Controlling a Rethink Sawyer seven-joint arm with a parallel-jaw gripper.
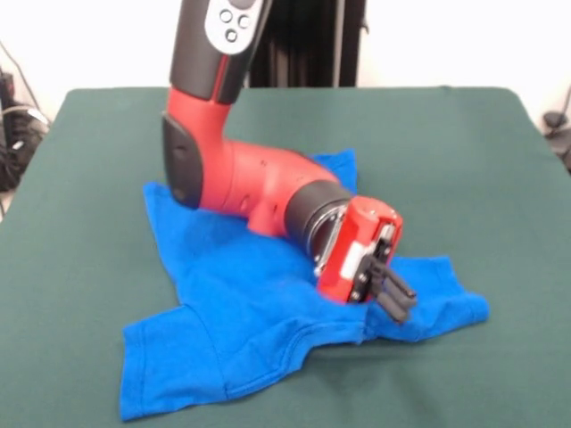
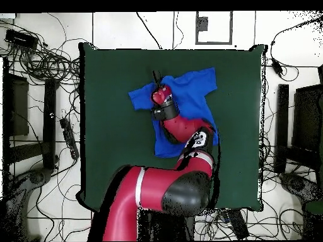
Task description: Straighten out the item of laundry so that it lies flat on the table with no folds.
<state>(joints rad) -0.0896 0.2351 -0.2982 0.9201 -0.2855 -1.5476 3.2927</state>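
The item of laundry (image 1: 241, 303) is a bright blue T-shirt lying rumpled on the green table (image 1: 446, 160), with folds near its collar and one sleeve stretched out to the right. My red arm reaches down across the shirt. My gripper (image 1: 401, 303) looks shut, its black tips well above the cloth by the right sleeve; whether any cloth is pinched does not show. In the overhead view the shirt (image 2: 195, 85) lies in the upper middle of the table (image 2: 113, 126), and the gripper (image 2: 155, 78) points past its upper left edge.
Green table surface surrounds the shirt on every side. Cables (image 2: 44, 60) and dark equipment (image 2: 299, 120) crowd the floor around the table. A black stand (image 1: 308, 45) rises behind the table's far edge.
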